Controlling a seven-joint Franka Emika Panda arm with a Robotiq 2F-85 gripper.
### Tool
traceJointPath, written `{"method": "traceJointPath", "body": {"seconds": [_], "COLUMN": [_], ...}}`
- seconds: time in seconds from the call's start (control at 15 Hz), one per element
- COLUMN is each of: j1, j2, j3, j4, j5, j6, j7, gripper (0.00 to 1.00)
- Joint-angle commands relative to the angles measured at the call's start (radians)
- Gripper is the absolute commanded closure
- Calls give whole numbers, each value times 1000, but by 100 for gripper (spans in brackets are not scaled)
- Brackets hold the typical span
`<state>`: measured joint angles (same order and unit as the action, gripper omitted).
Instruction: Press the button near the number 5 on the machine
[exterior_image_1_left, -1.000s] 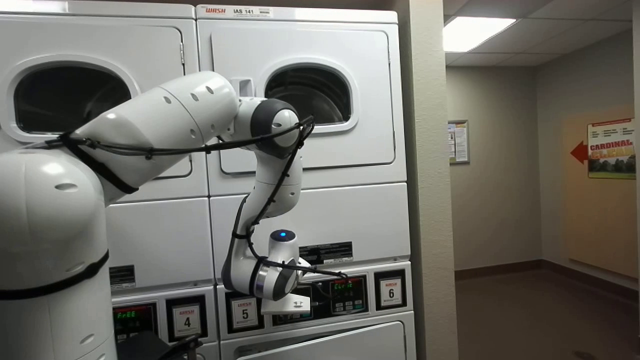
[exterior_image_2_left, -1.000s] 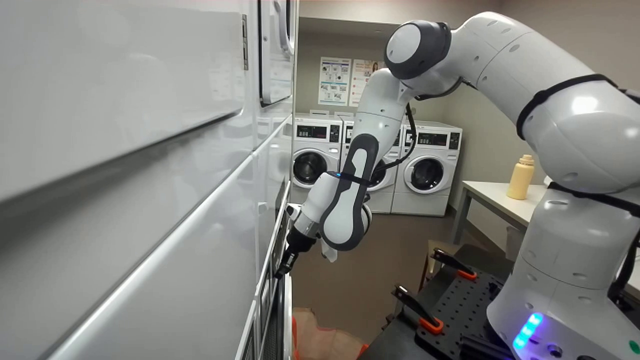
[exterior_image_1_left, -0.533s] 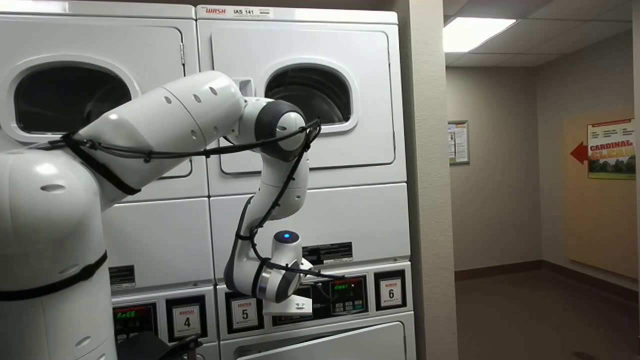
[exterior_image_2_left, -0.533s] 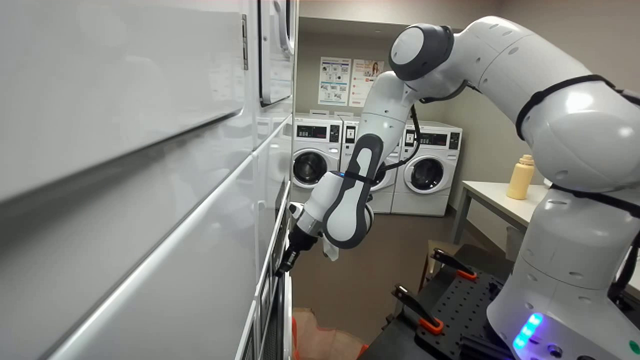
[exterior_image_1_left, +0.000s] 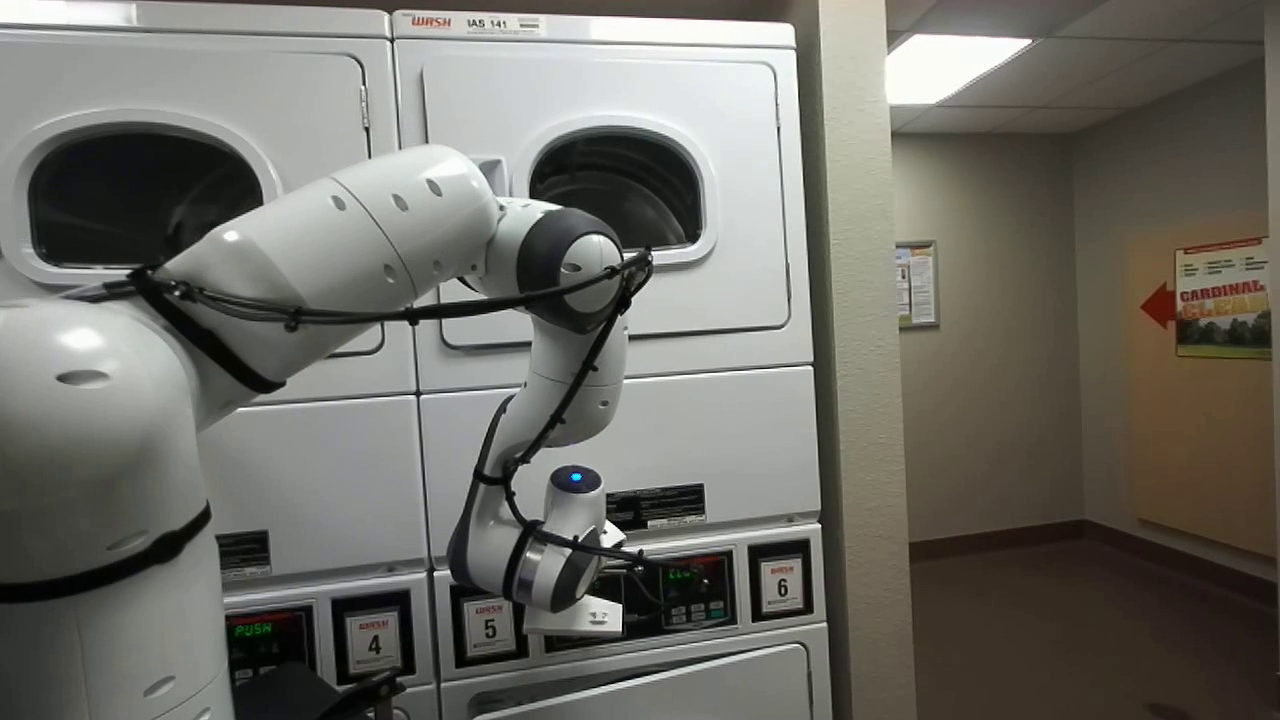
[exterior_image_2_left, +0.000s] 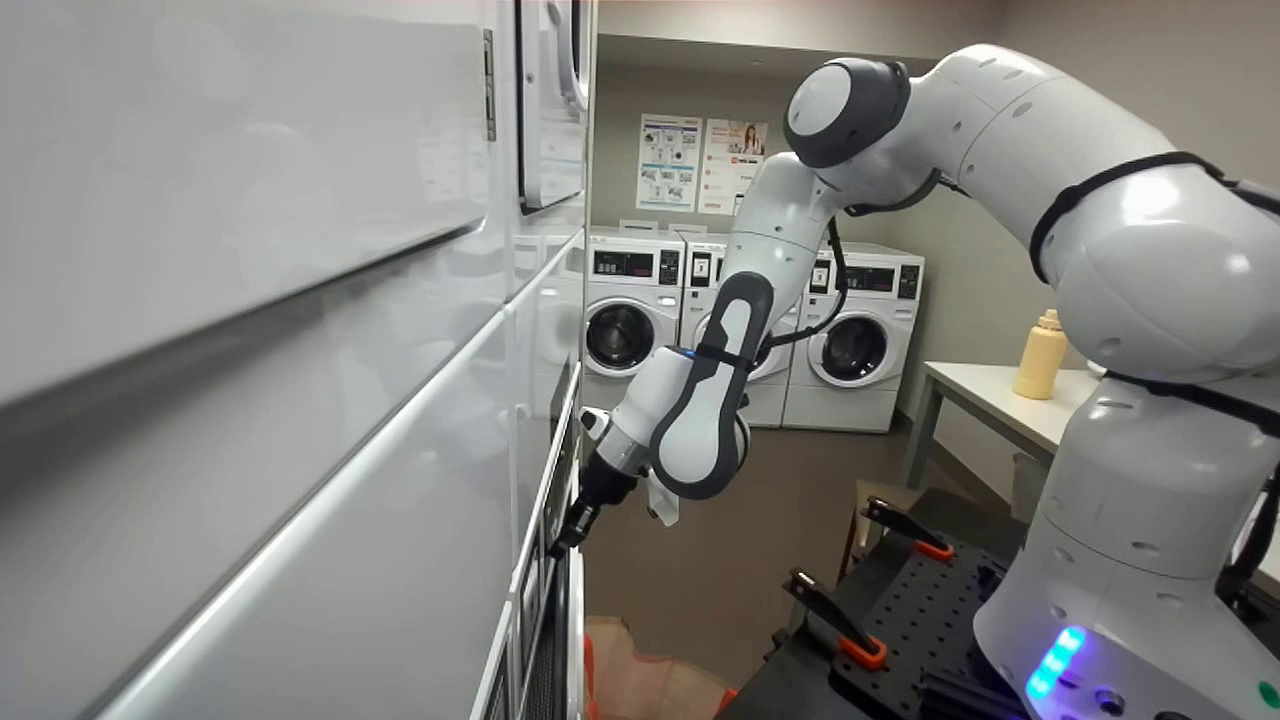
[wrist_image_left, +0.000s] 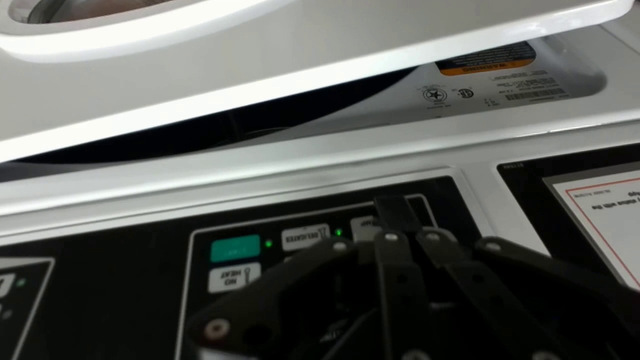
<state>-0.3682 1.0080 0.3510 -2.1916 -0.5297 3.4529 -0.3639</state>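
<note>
Tool (wrist_image_left: 397, 215) clenched, tips together. Machine (exterior_image_1_left: 710, 420) dead ahead of it; tips overlap a white button (wrist_image_left: 364, 228) in wrist view, can't tell if touching. Green button (wrist_image_left: 235, 248) and DELICATES button (wrist_image_left: 306, 236) left of tool in that view, ajar door (wrist_image_left: 240, 65) above it. Tag 5 (exterior_image_1_left: 490, 628) near the tool, tag 6 (exterior_image_1_left: 781, 583) farther off, in an exterior view.

Machine (exterior_image_1_left: 720, 430): smooth, glossy white, looks like painted metal. Porthole window (exterior_image_1_left: 640, 185): dark, shiny glass. Control strip (wrist_image_left: 120, 280): smooth black, low sheen. Number tag 5 (exterior_image_1_left: 490, 627): paper-like. Arm (exterior_image_1_left: 330, 240): white, glossy, plastic in look; wrist collar (exterior_image_2_left: 622, 452) is bare, shiny metal. Gripper (wrist_image_left: 398, 215): matt black, bright metal pins (wrist_image_left: 217, 328). Pillar (exterior_image_1_left: 865, 320): rough, stippled finish. Bottle (exterior_image_2_left: 1040, 360): smooth, matt. Table (exterior_image_2_left: 985, 388): smooth pale top, laminate in look. Base plate (exterior_image_2_left: 905, 620): matt black.
</note>
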Motion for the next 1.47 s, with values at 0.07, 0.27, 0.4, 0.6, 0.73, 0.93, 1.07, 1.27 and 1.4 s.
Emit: {"method": "traceJointPath", "body": {"seconds": [0.07,0.27,0.4,0.6,0.73,0.93,1.07,1.27,1.4], "j1": [-67,-99,-128,-165,-191,-206,-174,-91,-29], "j2": [2,15,20,32,38,44,33,-10,-32], "j3": [57,83,104,126,137,135,103,30,-22], "j4": [24,16,17,13,8,-8,-23,-53,-73], "j5": [-30,-38,-49,-82,-110,-144,-138,-84,-43], "j6": [3,12,13,13,13,12,7,5,4], "j7": [34,35,33,31,32,36,45,76,104], "gripper": [100,100,100,100,100,100,100,100,100]}}
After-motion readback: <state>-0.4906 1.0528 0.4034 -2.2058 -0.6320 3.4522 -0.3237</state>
